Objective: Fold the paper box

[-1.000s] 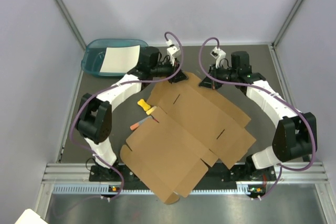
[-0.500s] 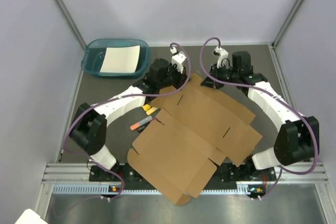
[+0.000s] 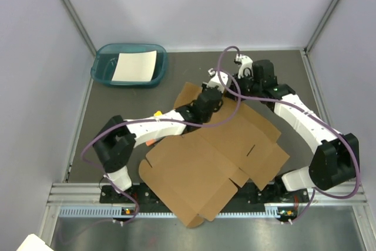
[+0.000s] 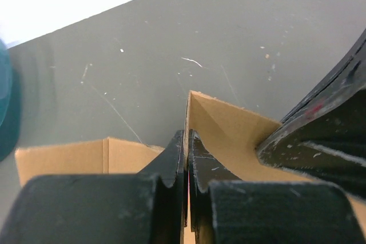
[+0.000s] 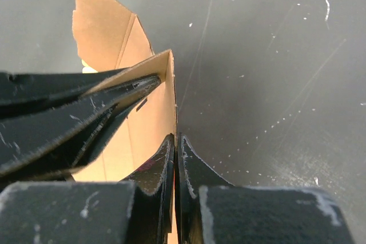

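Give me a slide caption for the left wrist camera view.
Left claw pinches a raised flap edge of the brown cardboard paper box over the scuffed grey table.

Teal plastic tray at the far-left corner of the worktop, long side running left-right. White paper sheet lies flat inside it, toward the tray's right end. Worktop is dark grey and matte, with fine pale scratches and specks in both wrist views. Small yellow item sits on the worktop near the middle-left, mostly hidden. Orange sliver a little nearer, also mostly covered, can't tell what it is. Pale walls on three sides. Ribbed aluminium rail along the near edge, with a brushed metal surface below it. White object cut off at the bottom-left corner.
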Action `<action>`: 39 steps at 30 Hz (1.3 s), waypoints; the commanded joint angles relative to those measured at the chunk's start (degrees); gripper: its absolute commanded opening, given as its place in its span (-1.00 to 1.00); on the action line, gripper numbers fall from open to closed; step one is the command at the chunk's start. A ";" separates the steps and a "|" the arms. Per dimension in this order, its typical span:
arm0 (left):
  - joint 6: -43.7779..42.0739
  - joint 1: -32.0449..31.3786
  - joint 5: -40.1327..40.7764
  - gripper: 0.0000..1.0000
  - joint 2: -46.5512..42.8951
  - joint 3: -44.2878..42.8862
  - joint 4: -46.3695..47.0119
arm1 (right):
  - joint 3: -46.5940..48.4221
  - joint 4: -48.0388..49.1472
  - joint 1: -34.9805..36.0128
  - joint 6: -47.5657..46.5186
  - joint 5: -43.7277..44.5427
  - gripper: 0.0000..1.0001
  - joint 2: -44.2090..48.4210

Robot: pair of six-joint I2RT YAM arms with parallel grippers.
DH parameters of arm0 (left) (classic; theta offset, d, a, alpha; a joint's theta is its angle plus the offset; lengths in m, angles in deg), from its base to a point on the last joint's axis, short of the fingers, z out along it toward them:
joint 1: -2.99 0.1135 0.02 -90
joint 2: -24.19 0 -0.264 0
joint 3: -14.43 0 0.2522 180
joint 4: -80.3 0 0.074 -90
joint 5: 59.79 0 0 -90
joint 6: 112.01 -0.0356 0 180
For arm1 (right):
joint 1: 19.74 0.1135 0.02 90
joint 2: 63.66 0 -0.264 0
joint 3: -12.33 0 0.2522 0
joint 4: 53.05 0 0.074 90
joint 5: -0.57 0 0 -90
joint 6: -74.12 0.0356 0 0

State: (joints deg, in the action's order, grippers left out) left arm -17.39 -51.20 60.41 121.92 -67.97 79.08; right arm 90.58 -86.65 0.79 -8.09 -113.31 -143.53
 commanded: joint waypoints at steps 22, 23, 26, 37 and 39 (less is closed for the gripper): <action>7.45 -0.92 14.66 0.98 -23.53 7.55 -4.86 | -1.29 2.17 1.09 -0.32 6.91 -1.00 4.99; 9.77 0.22 10.80 0.98 -27.38 9.04 -9.76 | -1.56 2.00 1.00 -0.32 6.74 -1.00 5.17; 13.65 2.76 1.15 0.94 -33.81 15.52 -12.35 | -1.65 1.99 1.09 -0.67 6.22 -1.00 5.52; 25.52 19.91 -34.39 0.70 -36.13 35.07 -9.46 | -2.00 1.99 2.05 -1.02 4.28 -1.00 5.17; 25.17 20.35 -36.25 0.75 -32.36 34.54 -9.63 | -1.91 1.99 2.14 -1.02 4.10 -1.00 5.34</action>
State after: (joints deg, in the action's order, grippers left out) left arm 4.81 -31.64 37.83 86.14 -32.48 66.20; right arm 88.70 -86.19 2.30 -8.35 -107.93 -140.15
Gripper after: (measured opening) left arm 0.863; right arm 0.009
